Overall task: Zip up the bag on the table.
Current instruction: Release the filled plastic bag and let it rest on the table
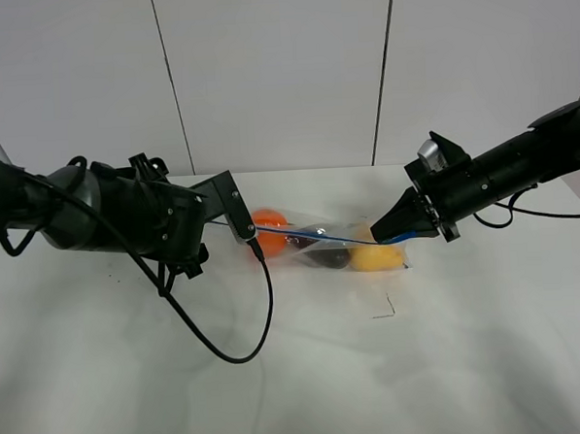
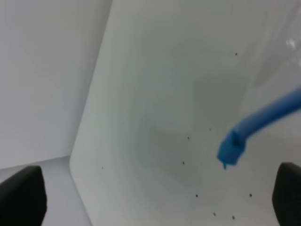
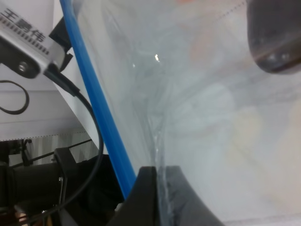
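Note:
The bag (image 1: 321, 243) lies on the white table (image 1: 453, 364), clear plastic with an orange fruit (image 1: 269, 221), a dark one (image 1: 326, 258) and a yellow one (image 1: 378, 259) inside. Its blue zipper strip (image 1: 301, 236) runs taut along the top edge. My right gripper (image 1: 396, 233) is shut on the bag's right end; in the right wrist view its fingers (image 3: 159, 188) pinch the plastic beside the strip (image 3: 96, 108). My left gripper (image 1: 209, 223) is at the strip's left end. Its fingers (image 2: 21, 195) stand wide open, and the blue zipper end (image 2: 233, 149) hangs free between them, untouched.
A black cable (image 1: 248, 346) from the left arm loops down onto the table in front of the bag. A small dark mark (image 1: 383, 309) lies just in front of the yellow fruit. White wall panels stand close behind the table's far edge.

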